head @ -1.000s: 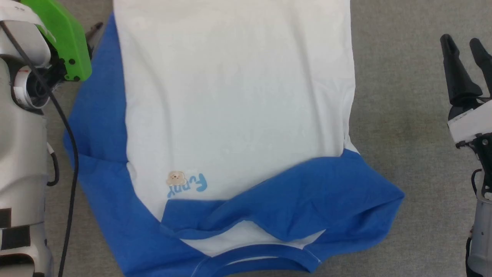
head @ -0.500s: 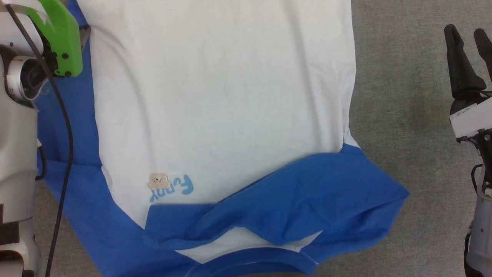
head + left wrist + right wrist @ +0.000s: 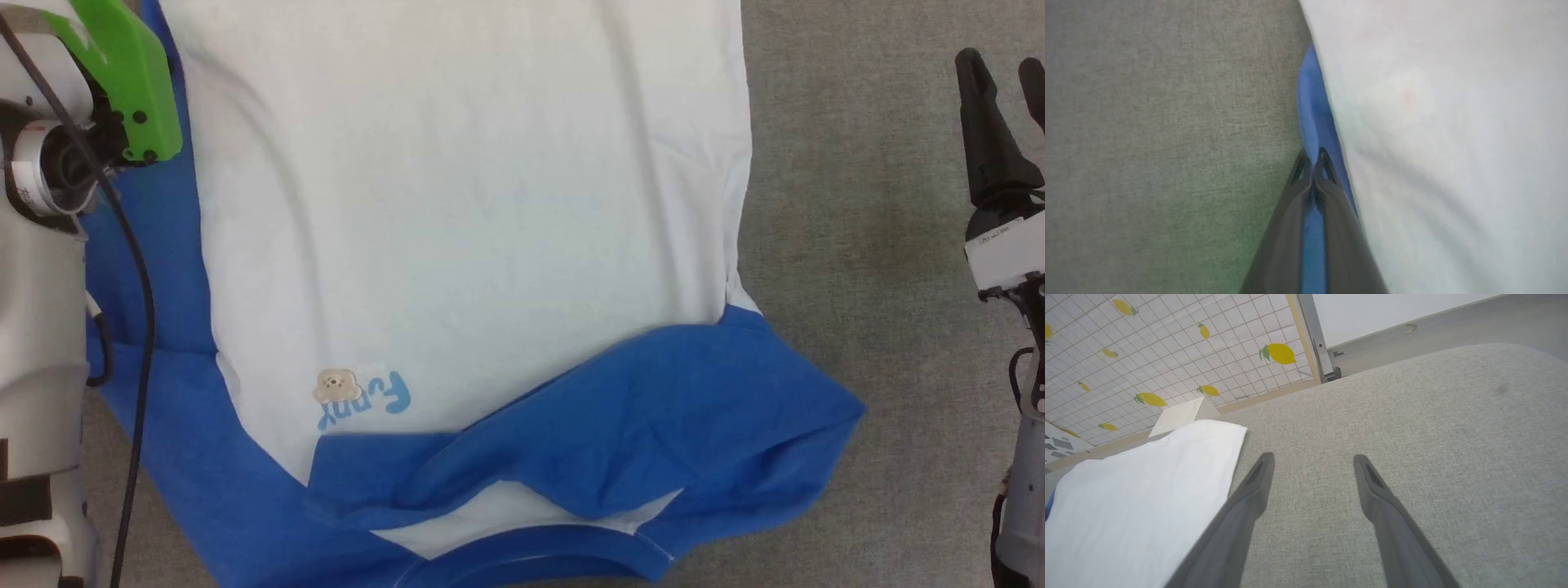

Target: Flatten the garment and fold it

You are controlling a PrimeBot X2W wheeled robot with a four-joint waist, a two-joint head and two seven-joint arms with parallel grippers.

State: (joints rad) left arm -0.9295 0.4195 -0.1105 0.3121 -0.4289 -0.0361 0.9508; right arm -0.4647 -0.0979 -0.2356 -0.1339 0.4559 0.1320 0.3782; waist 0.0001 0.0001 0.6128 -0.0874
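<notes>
Green-capped left arm (image 3: 122,82) at the far left, reaching over the blue sleeve (image 3: 147,245) on that side. Seen from the left wrist, left gripper (image 3: 1312,163) with jaws pressed together on that sleeve's blue edge, just beside the white body. White-bodied garment (image 3: 473,204) spread chest-up over the grey fabric worktop (image 3: 857,163), mostly smooth, faintly creased. Low on the left of the chest, tan figure (image 3: 335,385) and blue lettering (image 3: 384,400), upside down from the head view. Across the chest, other sleeve (image 3: 653,416) folded inward, above the collar band (image 3: 555,563) at the lower edge. At the far right, right gripper (image 3: 1002,69) over bare worktop, well apart from the cloth, jaws spread wide, empty.
</notes>
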